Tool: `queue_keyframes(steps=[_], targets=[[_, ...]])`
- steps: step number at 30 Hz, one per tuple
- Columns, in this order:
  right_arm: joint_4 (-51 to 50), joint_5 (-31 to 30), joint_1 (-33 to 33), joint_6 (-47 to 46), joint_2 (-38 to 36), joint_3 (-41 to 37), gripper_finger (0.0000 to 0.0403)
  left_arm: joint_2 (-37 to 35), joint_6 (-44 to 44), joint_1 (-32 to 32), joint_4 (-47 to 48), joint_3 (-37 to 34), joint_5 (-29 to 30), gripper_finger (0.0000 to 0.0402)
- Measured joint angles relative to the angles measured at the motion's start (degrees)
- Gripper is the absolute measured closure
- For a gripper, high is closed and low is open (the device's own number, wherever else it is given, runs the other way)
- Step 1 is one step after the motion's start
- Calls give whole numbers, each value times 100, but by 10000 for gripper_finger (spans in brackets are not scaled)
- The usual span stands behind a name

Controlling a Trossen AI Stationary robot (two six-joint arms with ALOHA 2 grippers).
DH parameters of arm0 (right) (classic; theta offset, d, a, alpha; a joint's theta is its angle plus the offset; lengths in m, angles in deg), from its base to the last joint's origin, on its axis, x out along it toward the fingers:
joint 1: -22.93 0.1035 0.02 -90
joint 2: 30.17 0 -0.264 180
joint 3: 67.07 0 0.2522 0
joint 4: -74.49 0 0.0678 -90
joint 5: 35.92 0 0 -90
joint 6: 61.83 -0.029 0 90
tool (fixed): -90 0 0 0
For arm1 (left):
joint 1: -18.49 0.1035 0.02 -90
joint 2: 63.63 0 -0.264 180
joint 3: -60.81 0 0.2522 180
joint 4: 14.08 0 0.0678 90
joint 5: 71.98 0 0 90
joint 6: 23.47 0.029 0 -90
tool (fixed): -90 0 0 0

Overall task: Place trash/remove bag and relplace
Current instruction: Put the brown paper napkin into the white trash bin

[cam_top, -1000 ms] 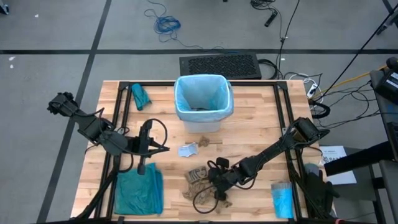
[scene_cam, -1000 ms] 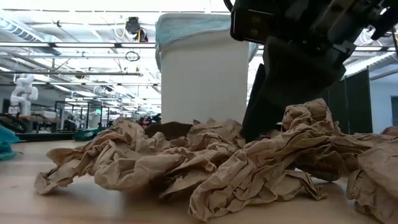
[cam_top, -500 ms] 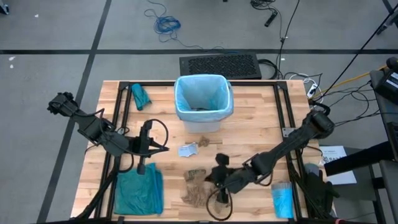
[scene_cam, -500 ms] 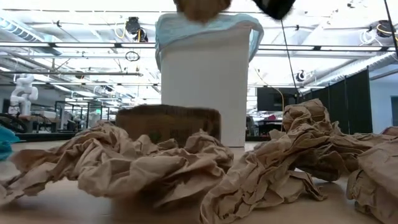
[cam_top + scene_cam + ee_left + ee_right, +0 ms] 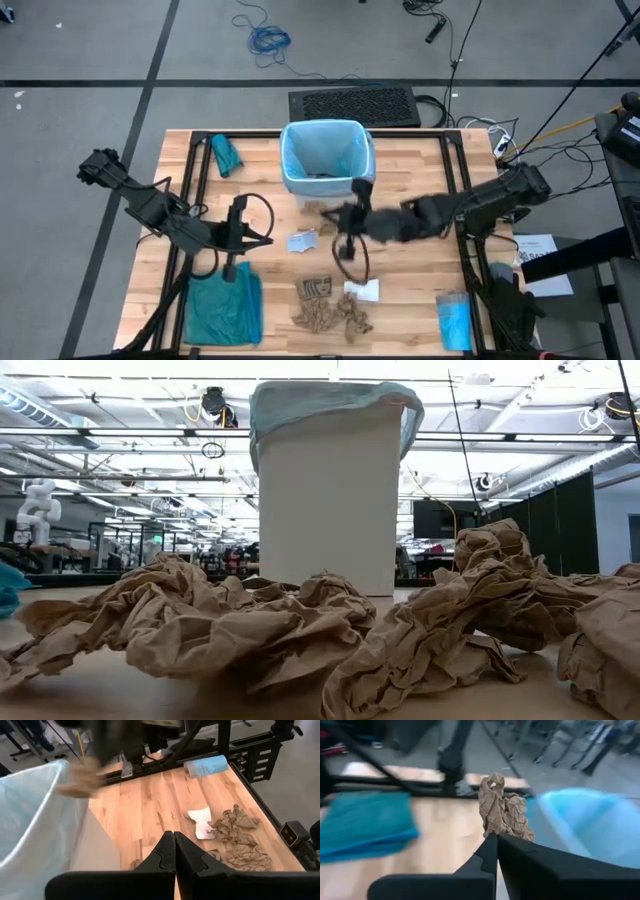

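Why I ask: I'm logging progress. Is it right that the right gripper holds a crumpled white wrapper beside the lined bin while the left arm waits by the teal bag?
Not quite. The right gripper is shut on a brown crumpled paper scrap, not a white wrapper; the right wrist view shows it. It is beside the lined bin, and the left gripper waits by the teal bag.

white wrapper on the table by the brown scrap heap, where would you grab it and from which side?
Take the white wrapper from straight above, pinching its raised crumpled edge on the side facing away from the brown paper scraps. It lies nearly flat on the wooden table, so a side approach has little to catch, and the heap touches its near-left corner. The right gripper, shut on a brown scrap, is nearer.
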Motion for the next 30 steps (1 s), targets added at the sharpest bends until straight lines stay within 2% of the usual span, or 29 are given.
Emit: queue_keyframes(steps=[7, 17, 23, 27, 30], targets=[[-219, 175, -960, 577, -20, 745, 403, 162, -23, 0, -7, 0, 0, 401], [-1202, 1167, -2231, -31, -9, 938, 403, 265, -21, -2, -20, 2, 0, 401], [-1368, 1224, -2558, -406, 4, 938, 397, 265, -85, -1, -17, 2, 1, 401], [-1401, 1641, -2594, -442, 6, 938, 374, 265, -148, 0, 26, 2, 2, 401], [-1395, 1726, -2588, -465, 4, 937, 351, 273, -146, 0, 24, 2, 2, 401]])
